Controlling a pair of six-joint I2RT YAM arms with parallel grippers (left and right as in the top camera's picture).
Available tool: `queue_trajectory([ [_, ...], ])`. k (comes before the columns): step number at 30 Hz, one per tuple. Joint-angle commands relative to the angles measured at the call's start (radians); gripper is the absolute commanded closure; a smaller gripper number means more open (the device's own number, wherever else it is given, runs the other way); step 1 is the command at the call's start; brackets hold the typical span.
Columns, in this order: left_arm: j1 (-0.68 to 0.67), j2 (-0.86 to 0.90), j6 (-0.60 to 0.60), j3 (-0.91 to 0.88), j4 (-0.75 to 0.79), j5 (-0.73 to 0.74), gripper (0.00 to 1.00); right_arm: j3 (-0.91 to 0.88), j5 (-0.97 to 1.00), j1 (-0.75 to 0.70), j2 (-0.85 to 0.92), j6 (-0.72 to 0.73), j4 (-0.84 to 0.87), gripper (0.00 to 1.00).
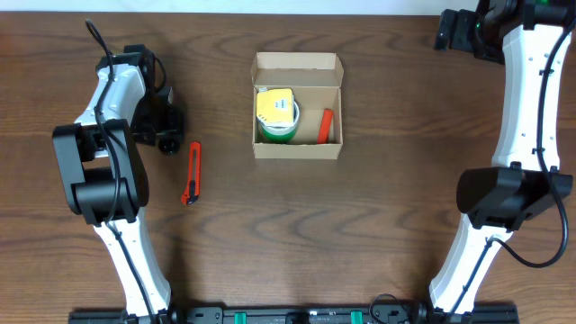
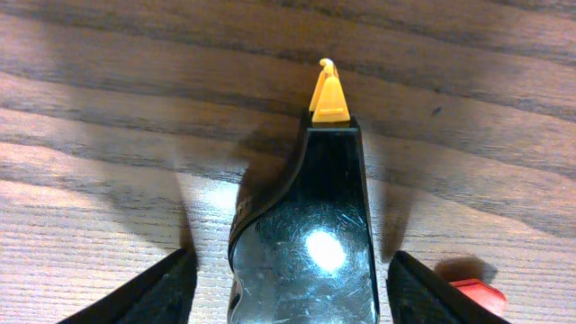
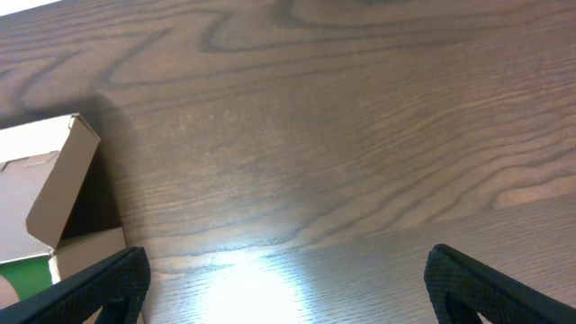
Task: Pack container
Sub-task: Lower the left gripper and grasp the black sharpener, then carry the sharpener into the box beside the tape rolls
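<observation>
The tan cardboard container (image 1: 297,65) stands open at the table's middle back, its flap lid folded back. Inside are a green roll (image 1: 277,129) with a yellow item (image 1: 274,104) on it, and an orange-red item (image 1: 326,125). My left gripper (image 1: 166,126) is open at the far left. In the left wrist view its fingers (image 2: 290,256) straddle a glossy black object (image 2: 306,216) with a yellow-orange tip (image 2: 329,97), with gaps on both sides. My right gripper (image 1: 450,31) is open and empty at the back right, over bare wood (image 3: 286,256). The container's flap (image 3: 63,184) shows at that view's left edge.
A red box cutter (image 1: 192,173) lies on the table just right of and in front of my left gripper. Its end shows in the left wrist view (image 2: 475,292). The table is dark wood.
</observation>
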Motion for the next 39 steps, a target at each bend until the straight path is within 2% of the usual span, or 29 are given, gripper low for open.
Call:
queue_trajectory([
  [1,0.002,0.01,-0.007,-0.002,-0.01,0.003,0.35,0.01,-0.004,0.001,-0.012,0.01,-0.001,0.01],
  [11,0.002,0.01,-0.008,-0.002,-0.014,0.004,0.57,0.01,-0.004,0.001,-0.012,0.01,-0.001,0.01],
  [20,0.002,0.01,-0.008,-0.002,-0.036,0.012,0.94,0.01,-0.004,0.001,-0.012,0.01,-0.001,0.01],
  [30,0.001,0.009,-0.033,0.066,-0.116,0.076,0.94,0.01,-0.004,0.001,-0.012,0.01,-0.001,0.01],
  [39,-0.026,0.009,-0.038,0.299,-0.283,0.075,0.94,0.01,-0.004,0.001,-0.012,0.01,-0.001,0.01],
])
